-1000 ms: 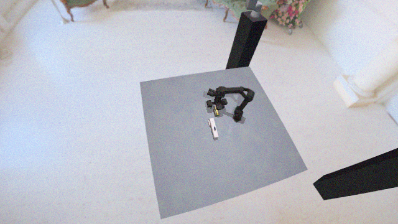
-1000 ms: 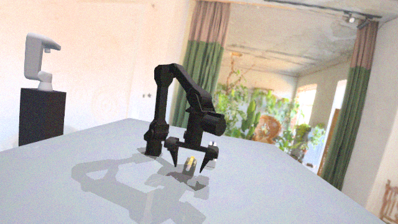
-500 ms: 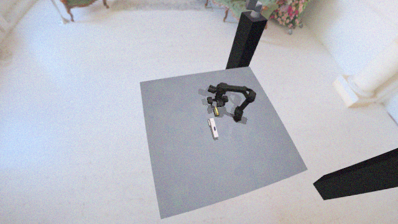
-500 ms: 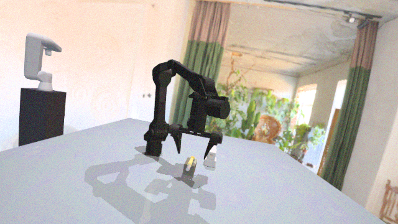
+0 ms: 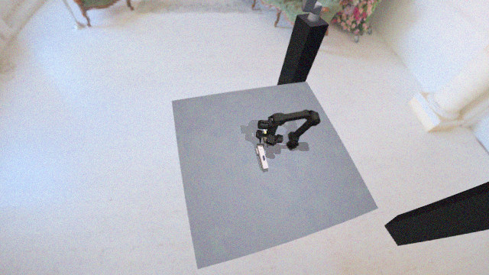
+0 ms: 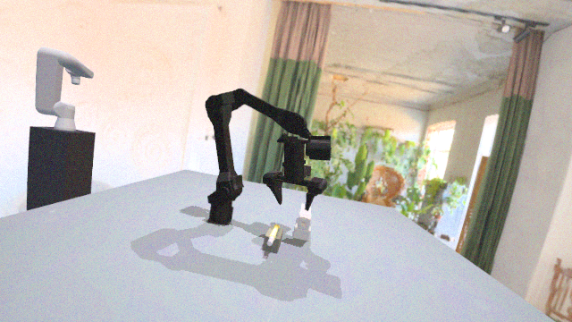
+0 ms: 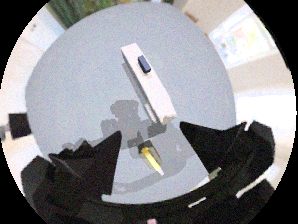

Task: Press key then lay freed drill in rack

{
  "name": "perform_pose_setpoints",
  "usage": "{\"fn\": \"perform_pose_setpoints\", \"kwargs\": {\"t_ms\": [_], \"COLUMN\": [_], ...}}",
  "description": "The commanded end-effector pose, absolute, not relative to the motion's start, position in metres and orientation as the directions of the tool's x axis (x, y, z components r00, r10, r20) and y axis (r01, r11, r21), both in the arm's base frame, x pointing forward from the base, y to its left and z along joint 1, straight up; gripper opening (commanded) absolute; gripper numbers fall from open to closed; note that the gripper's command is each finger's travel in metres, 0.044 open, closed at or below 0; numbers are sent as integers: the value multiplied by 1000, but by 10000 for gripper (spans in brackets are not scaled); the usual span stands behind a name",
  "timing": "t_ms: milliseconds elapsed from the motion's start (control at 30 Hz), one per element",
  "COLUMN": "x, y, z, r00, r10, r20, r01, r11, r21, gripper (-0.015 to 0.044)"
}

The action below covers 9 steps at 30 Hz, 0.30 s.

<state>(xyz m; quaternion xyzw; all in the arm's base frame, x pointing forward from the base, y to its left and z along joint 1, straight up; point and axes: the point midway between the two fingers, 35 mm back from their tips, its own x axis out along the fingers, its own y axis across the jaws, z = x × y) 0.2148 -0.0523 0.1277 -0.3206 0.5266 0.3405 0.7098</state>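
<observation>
The long white block (image 5: 262, 162) (image 6: 303, 223) (image 7: 159, 95) lies on the table, with the small dark blue key (image 5: 263, 157) (image 7: 144, 64) on its top face. The yellow drill (image 6: 274, 233) (image 7: 150, 156) with a pale tip lies low in the olive-grey rack (image 6: 267, 249), apart from the block; the top view shows only a bit of yellow between the gripper parts. My gripper (image 6: 294, 207) (image 7: 151, 129) is wide open and empty, fingers pointing down. It hangs above the table, close to the block's near end and the drill. How far the key is pressed cannot be told.
The grey table (image 5: 229, 214) (image 6: 112, 286) carries the arm's base (image 6: 221, 212), behind the rack in the exterior view. Black pedestals (image 5: 303, 50) (image 6: 60, 165) stand beyond the table's edges.
</observation>
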Motion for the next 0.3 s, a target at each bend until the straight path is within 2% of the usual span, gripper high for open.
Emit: {"fn": "perform_pose_setpoints", "kwargs": {"t_ms": [0, 267], "x": [213, 187], "y": [23, 91], "z": [132, 139], "r00": [239, 185], "r10": [308, 473], "r20": [-921, -862], "r01": [-722, -624], "r11": [690, 734], "r21": [43, 268], "gripper": [440, 440]}}
